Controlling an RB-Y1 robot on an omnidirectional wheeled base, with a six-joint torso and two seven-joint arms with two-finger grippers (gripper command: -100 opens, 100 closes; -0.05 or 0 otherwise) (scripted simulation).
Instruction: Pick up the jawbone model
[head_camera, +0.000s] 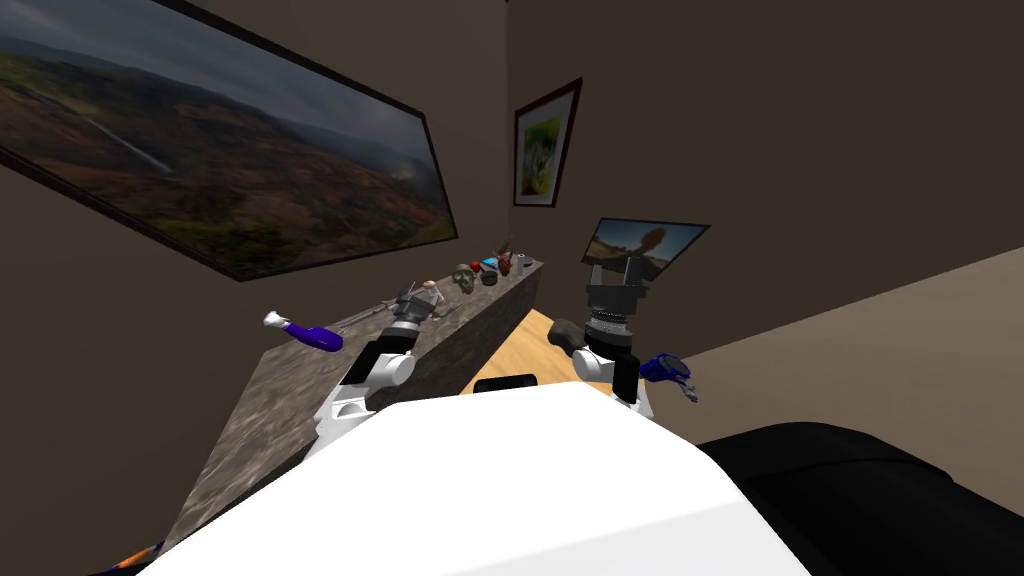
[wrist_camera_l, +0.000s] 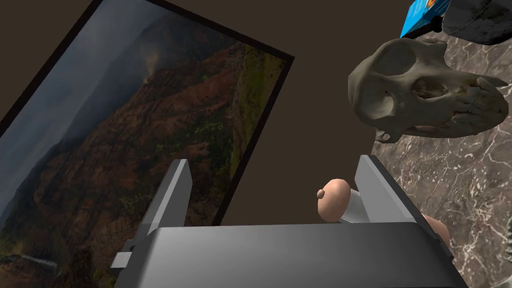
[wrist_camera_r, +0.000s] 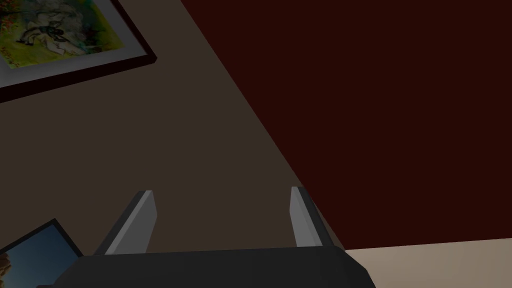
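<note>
The jawbone model (wrist_camera_l: 334, 200) is pink with a white part. It lies on the grey marbled counter (wrist_camera_l: 450, 170), partly hidden behind one finger of my left gripper (wrist_camera_l: 274, 162). The gripper's body hides much of it. That gripper is open, its fingers wide apart and not pressing the model. In the head view, the left gripper (head_camera: 412, 305) hangs over the counter (head_camera: 300, 400) at the model (head_camera: 430, 292). My right gripper (wrist_camera_r: 221, 191) is open and holds nothing; in the head view it is raised at the right (head_camera: 620, 268), away from the counter.
A tan skull (wrist_camera_l: 425, 95) lies just beyond the left gripper, with a blue item (wrist_camera_l: 422, 15) and a dark bowl (wrist_camera_l: 480, 22) behind it. Thin metal tools (head_camera: 375, 312) lie nearer on the counter. A big framed landscape (head_camera: 200, 150) hangs above it.
</note>
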